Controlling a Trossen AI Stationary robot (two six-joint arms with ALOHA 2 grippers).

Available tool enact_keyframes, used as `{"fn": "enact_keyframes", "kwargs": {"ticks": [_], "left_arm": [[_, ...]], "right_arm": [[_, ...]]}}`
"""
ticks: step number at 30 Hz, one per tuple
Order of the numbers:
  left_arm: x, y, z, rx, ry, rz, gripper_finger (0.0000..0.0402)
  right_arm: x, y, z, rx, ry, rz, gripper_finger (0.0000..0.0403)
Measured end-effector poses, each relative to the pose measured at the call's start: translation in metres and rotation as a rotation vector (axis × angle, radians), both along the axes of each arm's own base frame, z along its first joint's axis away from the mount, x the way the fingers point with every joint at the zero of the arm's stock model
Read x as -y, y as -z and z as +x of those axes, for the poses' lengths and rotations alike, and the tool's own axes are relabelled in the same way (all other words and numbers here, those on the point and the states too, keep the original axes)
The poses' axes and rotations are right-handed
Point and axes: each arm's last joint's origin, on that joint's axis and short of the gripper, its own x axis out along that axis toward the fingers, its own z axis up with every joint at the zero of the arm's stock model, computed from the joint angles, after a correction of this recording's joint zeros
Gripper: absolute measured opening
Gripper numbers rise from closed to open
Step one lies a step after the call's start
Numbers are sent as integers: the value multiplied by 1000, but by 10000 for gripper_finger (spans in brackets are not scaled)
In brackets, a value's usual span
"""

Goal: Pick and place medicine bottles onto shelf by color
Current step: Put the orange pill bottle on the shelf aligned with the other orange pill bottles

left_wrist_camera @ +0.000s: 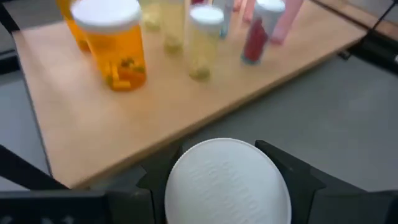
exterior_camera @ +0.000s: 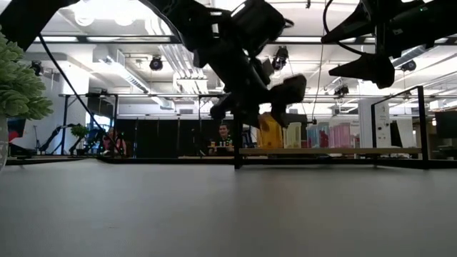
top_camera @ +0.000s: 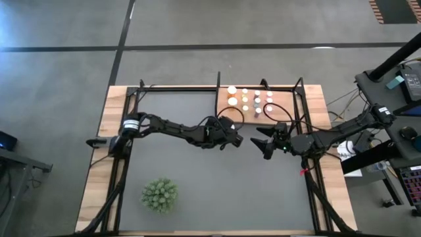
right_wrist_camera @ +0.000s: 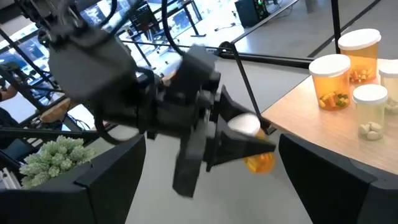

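My left gripper (top_camera: pixel 235 138) hangs over the dark mat (top_camera: pixel 197 184), just short of the near left corner of the shelf (top_camera: pixel 284 109), and is shut on an orange medicine bottle (right_wrist_camera: pixel 259 160) with a white cap (left_wrist_camera: pixel 227 185). Several more white-capped bottles stand on their bases on the wooden shelf board (left_wrist_camera: pixel 124 124): orange (left_wrist_camera: pixel 113 46), yellowish (left_wrist_camera: pixel 202 43) and pink (left_wrist_camera: pixel 256 34). My right gripper (top_camera: pixel 260 146) waits open to the right of the left one, pointing at it, with nothing between its fingers (right_wrist_camera: pixel 112 177). My left gripper pinches the orange bottle between its two fingers (left_wrist_camera: pixel 292 180), at the sides just under the white cap (right_wrist_camera: pixel 245 124). The fingers come slanting down from the table's left. The bottle stands roughly upright, its orange body (right_wrist_camera: pixel 260 162) below the fingers, lifted clear of the mat.
A green spiky plant (top_camera: pixel 159 195) stands at the mat's near left. Thin black frame posts (top_camera: pixel 218 85) rise around the shelf and along the table's edges. Bare board (top_camera: pixel 284 113) lies on the shelf's near right. People sit in the room beyond the table (exterior_camera: pixel 224 137).
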Motion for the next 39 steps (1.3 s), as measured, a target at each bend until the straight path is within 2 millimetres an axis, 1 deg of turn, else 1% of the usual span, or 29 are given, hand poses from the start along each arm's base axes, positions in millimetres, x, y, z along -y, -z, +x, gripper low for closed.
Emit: {"fn": "enact_keyframes", "kwargs": {"ticks": [4, 7, 11, 19, 32, 39], "left_arm": [[1, 16, 2, -35, 3, -5, 171], [0, 22, 5, -47, 2, -5, 171], [-1, 22, 6, -39, 8, -15, 171], [-2, 31, 1, -33, -24, -59, 171], [-7, 34, -1, -53, -36, -62, 181], [-7, 38, -3, -61, -39, -67, 182]], "right_arm": [[0, 0, 0, 0, 0, 0, 358], [0, 0, 0, 0, 0, 0, 358], [0, 0, 0, 0, 0, 0, 358], [0, 0, 0, 0, 0, 0, 358], [0, 0, 0, 0, 0, 0, 358], [0, 0, 0, 0, 0, 0, 358]]}}
